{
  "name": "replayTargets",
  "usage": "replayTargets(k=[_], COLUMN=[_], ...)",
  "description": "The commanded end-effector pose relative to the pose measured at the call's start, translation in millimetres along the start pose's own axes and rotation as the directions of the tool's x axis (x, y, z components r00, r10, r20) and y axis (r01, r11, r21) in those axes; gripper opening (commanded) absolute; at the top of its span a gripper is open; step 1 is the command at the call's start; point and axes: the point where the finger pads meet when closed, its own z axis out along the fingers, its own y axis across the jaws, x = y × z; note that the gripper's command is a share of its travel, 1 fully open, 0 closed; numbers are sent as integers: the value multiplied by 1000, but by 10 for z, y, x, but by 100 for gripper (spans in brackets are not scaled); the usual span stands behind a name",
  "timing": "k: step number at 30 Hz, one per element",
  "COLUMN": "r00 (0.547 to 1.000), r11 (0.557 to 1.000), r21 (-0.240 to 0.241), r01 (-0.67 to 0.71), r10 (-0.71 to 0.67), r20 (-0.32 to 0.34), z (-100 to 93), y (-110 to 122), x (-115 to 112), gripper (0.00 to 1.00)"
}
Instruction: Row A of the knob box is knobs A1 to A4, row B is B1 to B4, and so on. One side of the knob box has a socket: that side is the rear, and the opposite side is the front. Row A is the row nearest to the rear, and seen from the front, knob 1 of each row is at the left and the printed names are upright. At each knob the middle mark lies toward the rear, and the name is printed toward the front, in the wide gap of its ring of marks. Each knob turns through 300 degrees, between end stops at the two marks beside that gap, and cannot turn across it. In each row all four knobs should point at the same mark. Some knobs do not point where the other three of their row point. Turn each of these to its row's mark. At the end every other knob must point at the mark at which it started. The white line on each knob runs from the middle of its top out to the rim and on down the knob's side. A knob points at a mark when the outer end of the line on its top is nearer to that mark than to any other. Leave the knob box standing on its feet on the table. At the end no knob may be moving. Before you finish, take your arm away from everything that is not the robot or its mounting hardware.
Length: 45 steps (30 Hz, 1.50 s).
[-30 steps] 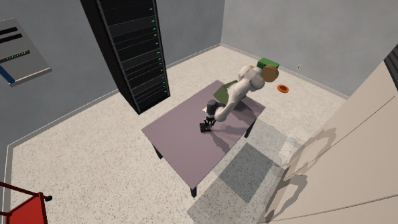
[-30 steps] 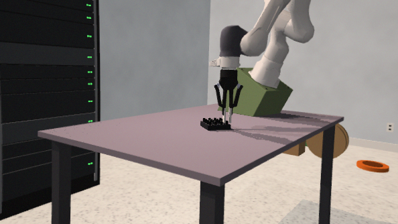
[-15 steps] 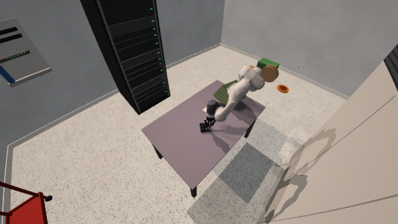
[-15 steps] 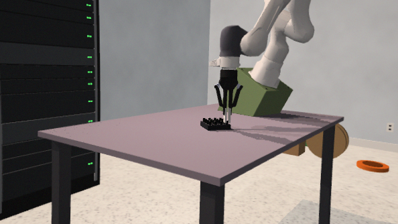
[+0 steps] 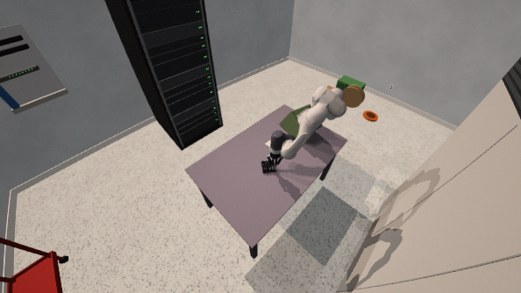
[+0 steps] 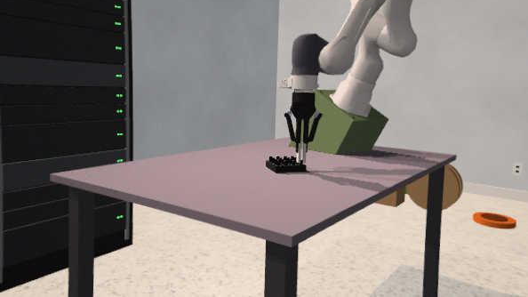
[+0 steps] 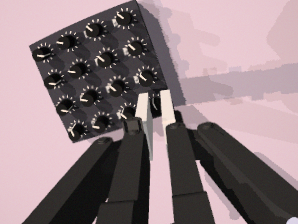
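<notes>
Directly below gripper (image 7: 154,106): knob box (image 7: 100,63) corner knob (image 7: 156,104)

Your arm (image 6: 356,51) reaches out from its base, folds down at the elbow and ends in a dark wrist (image 6: 307,55) that points straight down. Below it your hand (image 6: 302,158) hangs vertical, its outer links splayed while the two pale fingertips stand nearly together. They are pinched on a knob (image 7: 154,104) at the corner of the knob box (image 7: 53,56) nearest the wrist camera. In that view the fingers converge from the bottom of the frame up to that knob.
</notes>
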Motion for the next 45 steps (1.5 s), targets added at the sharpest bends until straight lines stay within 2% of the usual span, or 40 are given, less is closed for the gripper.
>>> replayTargets(k=[1, 14, 23, 25, 31, 45], r00=[1000, 1000, 978, 978, 948, 944], r11=[1000, 1000, 978, 978, 948, 944], r21=[1, 1, 1, 1, 1, 1], r01=[4, 17, 209, 209, 319, 331], r10=[-4, -17, -209, -209, -319, -331], r20=[1, 1, 1, 1, 0, 0], z=[7, 7, 7, 7, 7, 7], y=[0, 0, 0, 0, 0, 0], x=[-9, -9, -9, -9, -9, -9], gripper=[5, 5, 5, 5, 5, 5])
